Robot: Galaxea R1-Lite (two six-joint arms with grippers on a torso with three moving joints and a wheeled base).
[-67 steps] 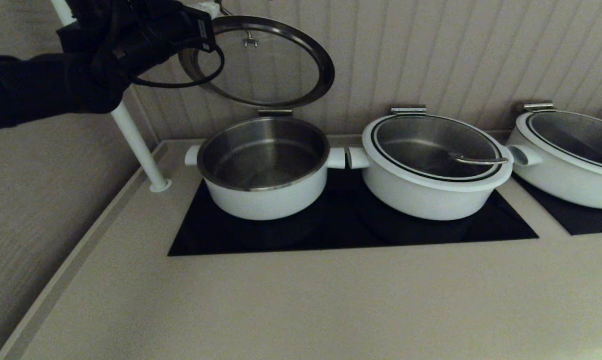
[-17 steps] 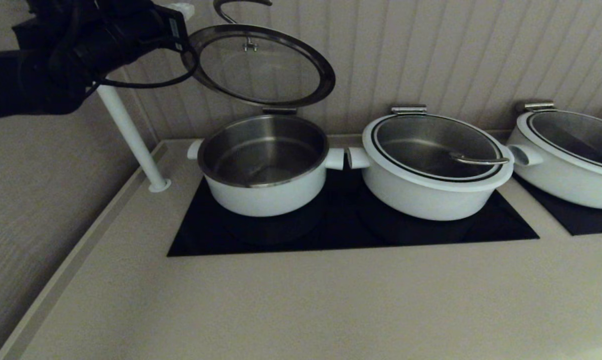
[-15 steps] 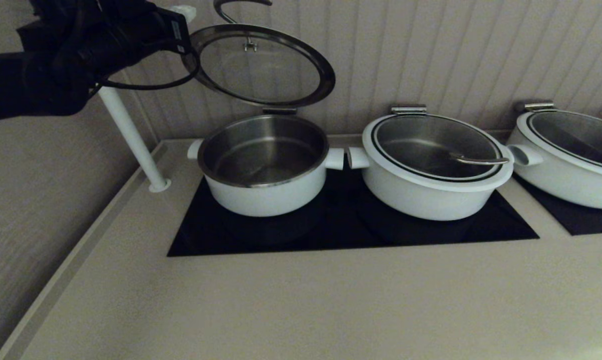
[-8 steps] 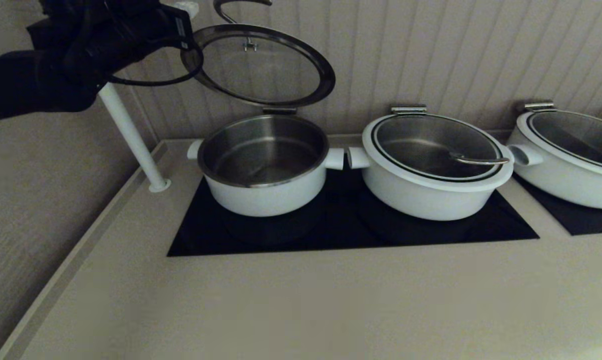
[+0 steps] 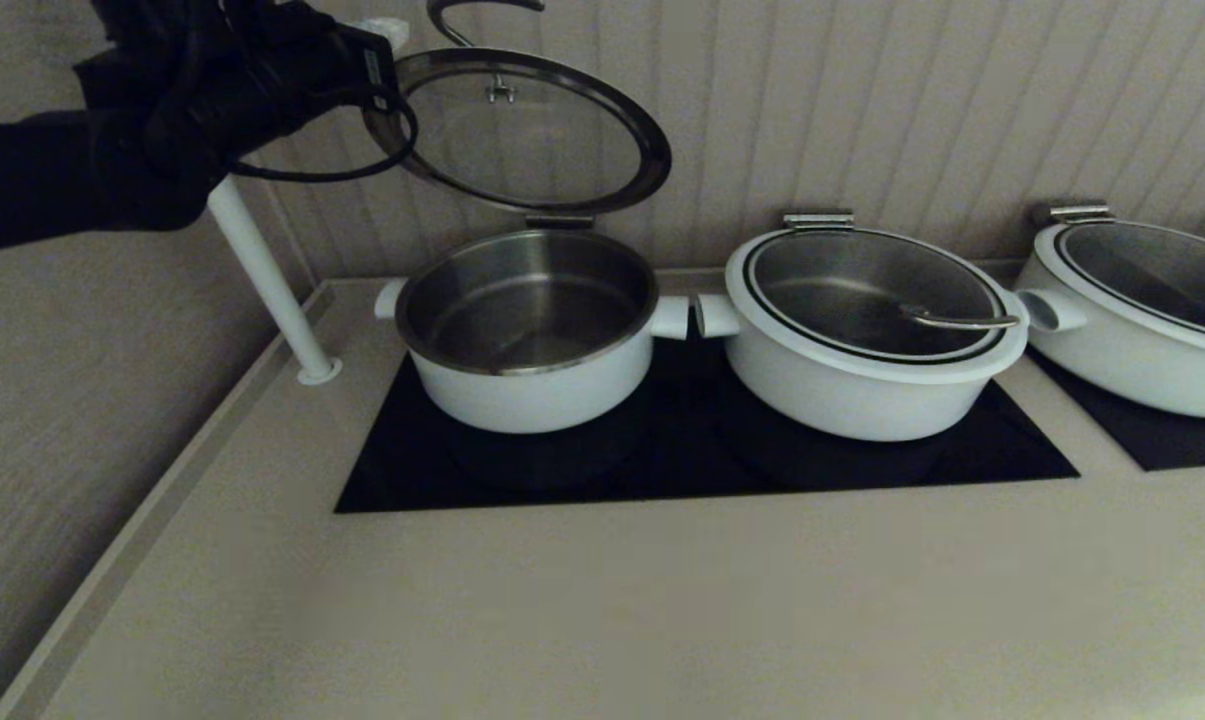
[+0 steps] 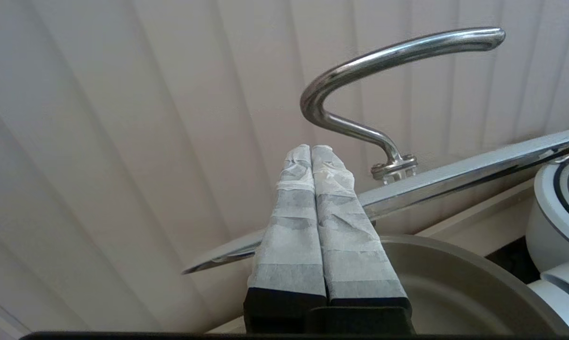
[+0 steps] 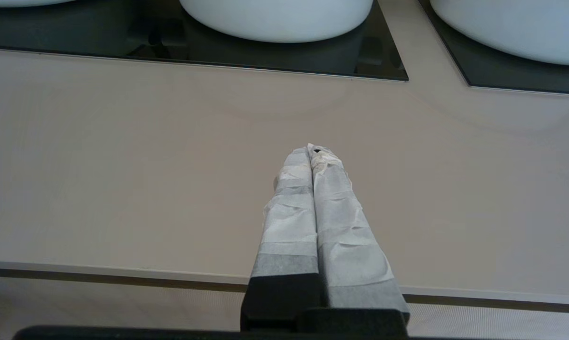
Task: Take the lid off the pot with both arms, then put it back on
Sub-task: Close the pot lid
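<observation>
lid [image 5: 522, 135]: tilted up on rear hinge, above open pot [image 5: 530, 335]
left gripper [image 6: 312, 151]: pressed together, empty, beside lid's left edge
right gripper [image 7: 314, 152]: pressed together, over counter [image 7: 147, 165] front edge
writing: none readable

A black glass cooktop [image 5: 862, 470] is set into a beige counter [image 5: 602, 610]. On it, toward the right, sits a wide white pot [image 5: 852, 385] with a closed glass lid [image 5: 862, 290] and a steel wire handle. Farther right, a second wide lidded pot [image 5: 1142, 320] stands on another black panel [image 5: 1172, 445]. A white pole [image 5: 262, 280] rises from the counter's left rear corner before a ribbed wall [image 5: 912, 100].
</observation>
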